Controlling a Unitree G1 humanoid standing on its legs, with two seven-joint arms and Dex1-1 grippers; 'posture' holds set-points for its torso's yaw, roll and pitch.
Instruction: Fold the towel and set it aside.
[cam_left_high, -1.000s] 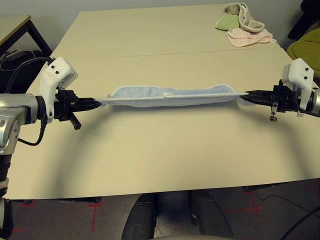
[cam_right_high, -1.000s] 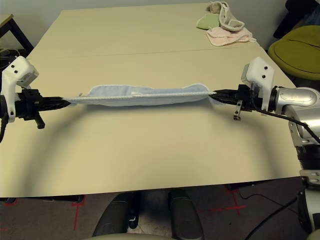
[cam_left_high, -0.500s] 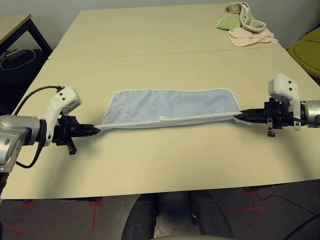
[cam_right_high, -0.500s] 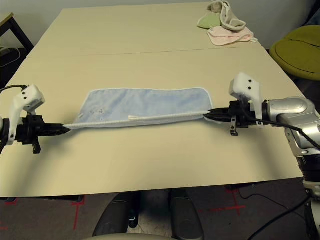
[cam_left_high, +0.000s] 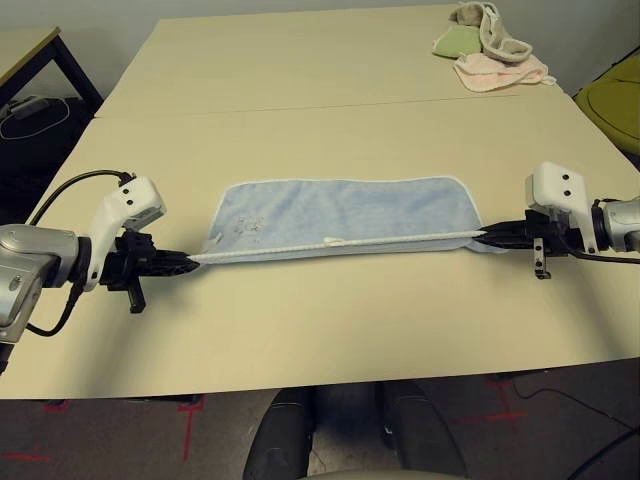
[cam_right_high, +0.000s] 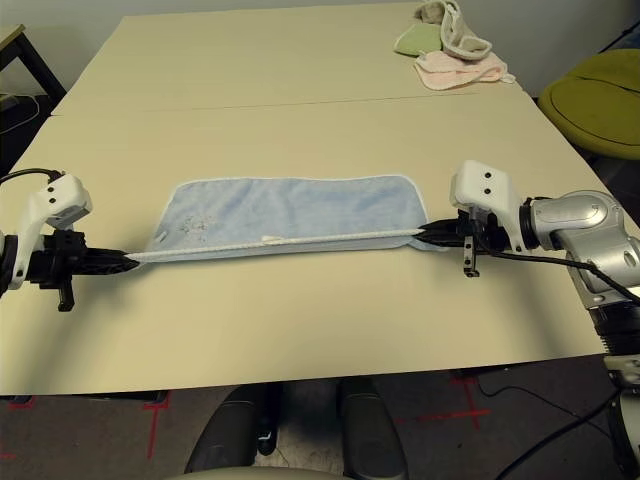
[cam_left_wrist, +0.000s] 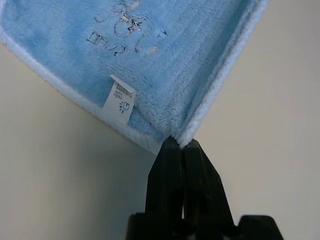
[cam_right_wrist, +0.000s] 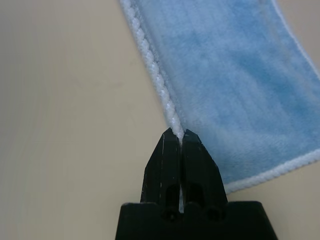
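The light-blue towel (cam_left_high: 345, 212) lies spread out on the middle of the table, white piping along its edges, a small white tag (cam_left_wrist: 121, 99) and a faint motif (cam_left_high: 245, 225) near its left end. My left gripper (cam_left_high: 193, 262) is shut on the towel's near left corner. My right gripper (cam_left_high: 484, 238) is shut on the near right corner. The near edge is pulled taut between them, just above the tabletop. In the wrist views the black fingers (cam_left_wrist: 181, 167) pinch the corner, and the right fingertips (cam_right_wrist: 179, 150) clamp the piping.
A pile of pink, green and beige cloths (cam_left_high: 490, 48) sits at the far right corner of the table (cam_left_high: 330, 320). A seam runs across the table behind the towel. An olive-green chair (cam_right_high: 595, 95) stands off the right side.
Both grippers came down and toward me with the towel's corners. The towel went from hanging bunched in the air to lying spread flat on the table, its near edge still stretched.
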